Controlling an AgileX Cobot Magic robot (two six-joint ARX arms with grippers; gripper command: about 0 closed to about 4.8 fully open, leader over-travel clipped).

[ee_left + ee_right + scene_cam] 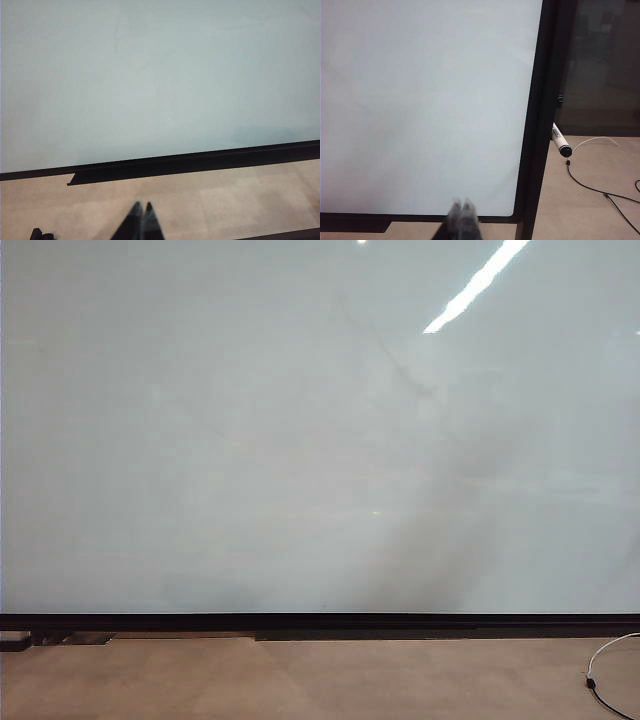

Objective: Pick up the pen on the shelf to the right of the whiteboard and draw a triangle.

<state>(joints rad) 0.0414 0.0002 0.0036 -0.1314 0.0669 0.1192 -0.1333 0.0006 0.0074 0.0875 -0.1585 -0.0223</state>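
The whiteboard [300, 440] stands upright on the floor [300, 680] and serves as landmark. The pen [560, 140] sticks out just beyond its right edge. A cable [600, 190] lies on the floor right of the board, below the pen. The left gripper [141, 206] and right gripper [462, 202], both closed, sit before the board, low, apart from it.

Bright, even light; ceiling-lamp glare streak on whiteboard [300, 440]; right gripper [462, 203] tips blurred.

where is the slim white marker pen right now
The slim white marker pen shows only in the right wrist view, just past the large glossy whiteboard's black right edge, dark tip outward, near a thin floor cable.
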